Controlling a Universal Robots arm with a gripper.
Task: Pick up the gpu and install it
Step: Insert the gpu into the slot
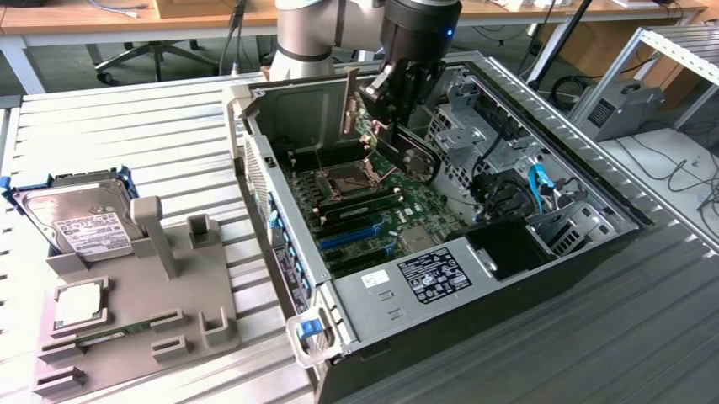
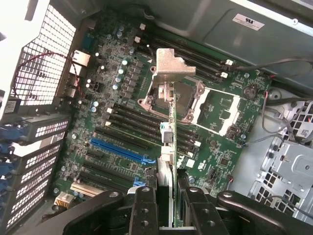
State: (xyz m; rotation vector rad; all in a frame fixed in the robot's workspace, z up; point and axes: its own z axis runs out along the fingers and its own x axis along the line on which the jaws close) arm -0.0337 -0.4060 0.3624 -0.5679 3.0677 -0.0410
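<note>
The gpu [image 1: 408,154] hangs on edge inside the open computer case [image 1: 254,172], gripped by the claw [image 1: 393,114] of a robot arm [image 1: 303,34]. The claw is partly closed, one black finger [image 2: 144,208] flat on each face of the green board. Gripped this way, the card's lower edge likely stays free to meet a slot. The card rides clear above the motherboard [image 2: 112,98] and is not seated. In the exterior view it hovers at about 12 o'clock of the case interior, over the empty processor socket [image 2: 193,105]. The black cooler faces away from the drive cages. The wrist view looks along the thin board to its silver bracket [image 2: 171,66] at the far end. The long blue slot [image 2: 120,151] lies bare beside the card's line, at roughly 7 o'clock from the card in the exterior view.

The case lies on its side, lid off, so the board faces up and the arm can come straight down.

It rests on a counter [image 1: 135,126] of ribbed aluminium slats. At 9 o'clock of the case a grey parts holder [image 1: 168,328] sits on the same surface. A hard drive [image 1: 84,220] with a white label stands at the holder's 10 o'clock corner.

Behind, at 12 o'clock, wooden desks [image 1: 113,17] and an office chair base [image 1: 146,55] mark a lab or workshop. Loose cables [image 1: 674,172] trail on the floor at 3 o'clock.
</note>
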